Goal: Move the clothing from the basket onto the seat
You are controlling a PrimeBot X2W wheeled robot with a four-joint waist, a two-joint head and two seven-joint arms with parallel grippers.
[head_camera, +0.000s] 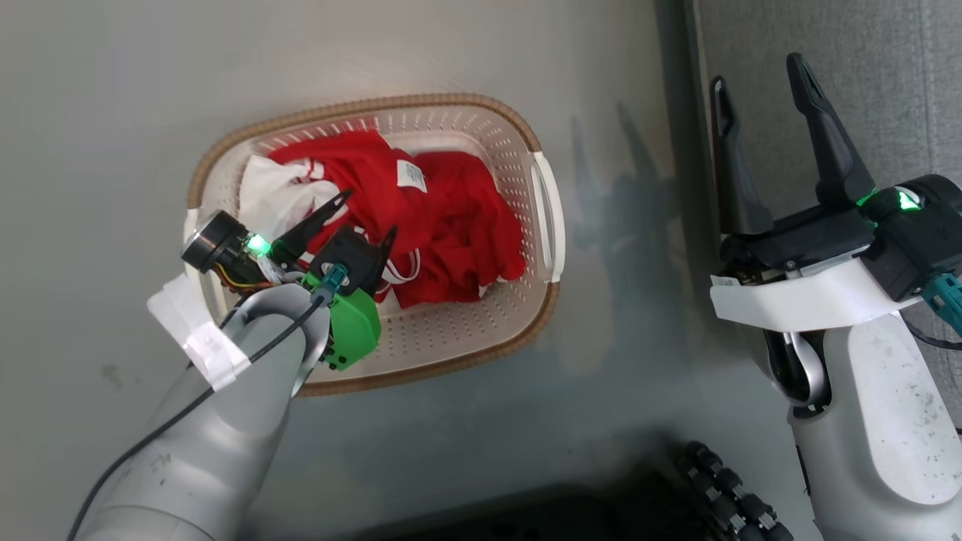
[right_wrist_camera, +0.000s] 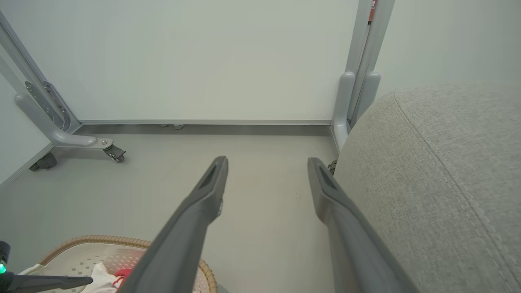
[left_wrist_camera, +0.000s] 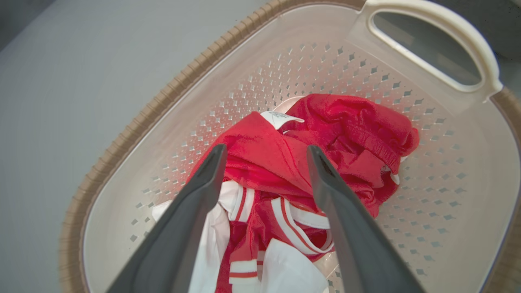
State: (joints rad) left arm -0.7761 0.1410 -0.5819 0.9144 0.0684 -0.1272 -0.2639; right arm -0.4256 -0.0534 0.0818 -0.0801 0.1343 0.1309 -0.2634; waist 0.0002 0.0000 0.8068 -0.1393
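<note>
1. We have our left end effector (head_camera: 370, 212) spread wide and empty over the basket (head_camera: 376, 105), tips just above the clothing (head_camera: 451, 218).
2. The heap lies straight ahead of the fingers, running along the basket's length. The left arm is nearer, and we'd watch the basket wall.
3. Our right end effector (head_camera: 757, 71) is also released and empty, beside the seat (head_camera: 921, 75) and well apart from the basket.
</note>
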